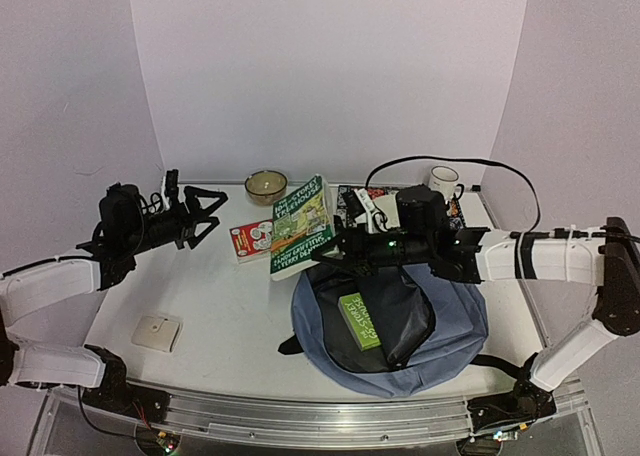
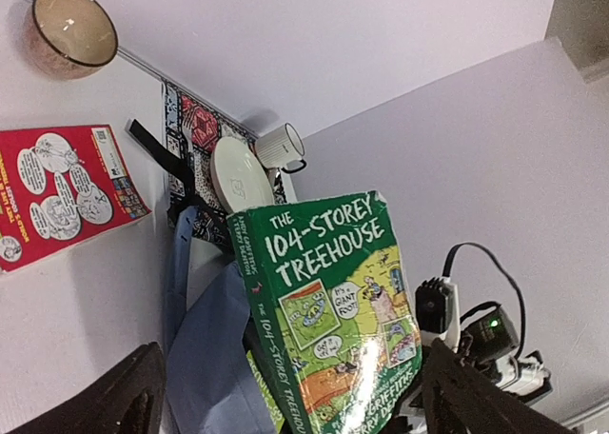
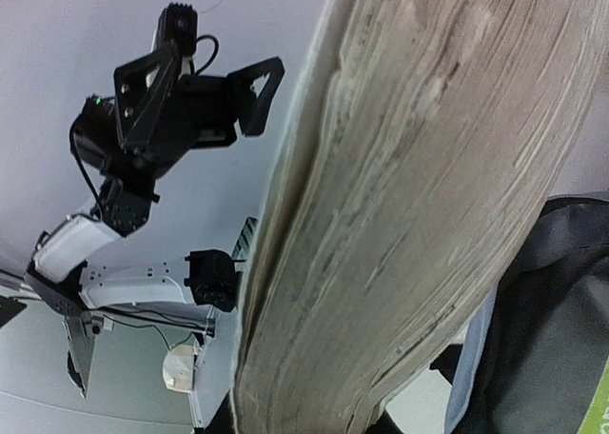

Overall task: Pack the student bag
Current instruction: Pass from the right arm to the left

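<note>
The student bag [image 1: 455,321] lies open on the table in front of the right arm, its dark lining up, with a small green book [image 1: 360,321] inside. My right gripper [image 1: 337,246] is shut on a thick green paperback, "The 104-Storey Treehouse" [image 1: 300,226], held tilted over the bag's far left rim. That paperback's page edge [image 3: 409,196] fills the right wrist view, with the bag's lining [image 3: 552,329] beside it. My left gripper [image 1: 212,214] hangs open to the left, apart from the paperback [image 2: 333,310], nothing between its fingers [image 2: 124,401].
A red comic book [image 1: 252,239] lies left of the paperback. At the back stand a bowl [image 1: 265,184] and a white mug [image 1: 443,181], with a patterned item [image 2: 195,120] and a white plate [image 2: 238,172] between them. A white square pad [image 1: 158,331] lies front left.
</note>
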### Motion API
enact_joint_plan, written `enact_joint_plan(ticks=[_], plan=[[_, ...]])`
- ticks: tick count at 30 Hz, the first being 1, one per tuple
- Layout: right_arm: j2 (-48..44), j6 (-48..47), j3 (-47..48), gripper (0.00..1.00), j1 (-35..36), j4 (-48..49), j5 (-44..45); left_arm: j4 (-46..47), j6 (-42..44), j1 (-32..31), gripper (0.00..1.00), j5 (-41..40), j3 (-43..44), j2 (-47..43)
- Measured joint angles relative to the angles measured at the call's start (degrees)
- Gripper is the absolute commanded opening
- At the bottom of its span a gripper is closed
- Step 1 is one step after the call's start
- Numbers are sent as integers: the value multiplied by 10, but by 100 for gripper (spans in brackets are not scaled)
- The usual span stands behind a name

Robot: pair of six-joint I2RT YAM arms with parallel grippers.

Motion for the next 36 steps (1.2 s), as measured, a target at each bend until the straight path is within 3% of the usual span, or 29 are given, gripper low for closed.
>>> enact_joint_plan(ticks=[15,27,36], plan=[[-17,-210,126,0,-3,-228,-176,-207,196,21,99,137,183,96],[7,-335,200,0,-3,-361,-264,-244,224,31,100,315,216,135],[29,-387,215,0,-2,-387,-287,-250,227,32,99,371,216,118]])
